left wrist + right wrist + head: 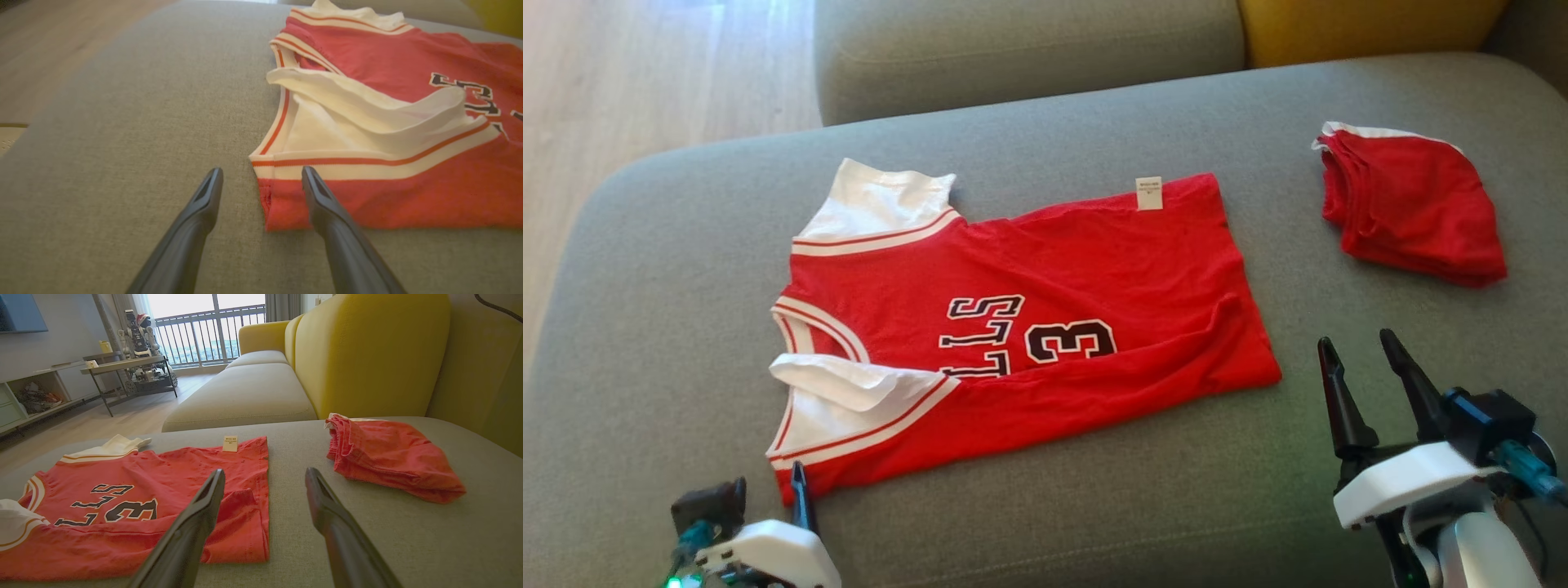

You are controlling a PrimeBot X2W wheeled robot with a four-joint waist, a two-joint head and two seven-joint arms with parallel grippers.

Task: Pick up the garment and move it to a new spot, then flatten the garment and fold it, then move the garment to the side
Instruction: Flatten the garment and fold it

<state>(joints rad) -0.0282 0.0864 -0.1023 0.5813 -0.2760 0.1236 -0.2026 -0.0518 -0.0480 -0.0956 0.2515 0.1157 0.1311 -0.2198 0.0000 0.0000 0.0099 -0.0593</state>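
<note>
Two fingers, left wrist view: the left gripper (261, 169) stands spread wide, gripping nothing.
Jersey, left wrist view: the red jersey (408, 196) lies on the grey cushion (122, 122). Its near corner sits between the fingers, one tip over red cloth, the other over bare cushion.
Contact: cannot tell.
Sleeve: the white sleeve (367, 118) is rumpled and folded over on itself.
Fingers, right wrist view: the right gripper (265, 471) is spread wide too, gripping nothing.
Position, right wrist view: both fingers are over bare cushion, beyond the jersey's hem.
Label: a small white label (230, 443) sticks out at the far hem corner.
Bundle: a folded red bundle (388, 457) lies on the same cushion, apart from the jersey, before a yellow backrest (367, 355).
Jersey, head view: it lies mid-cushion, spread sideways, neck to the left and hem to the right. The near edge is folded up over the black lettering.
Grippers, head view: the left is at the near sleeve corner. The right is over the cushion just beyond the hem, with the bundle further back.
</note>
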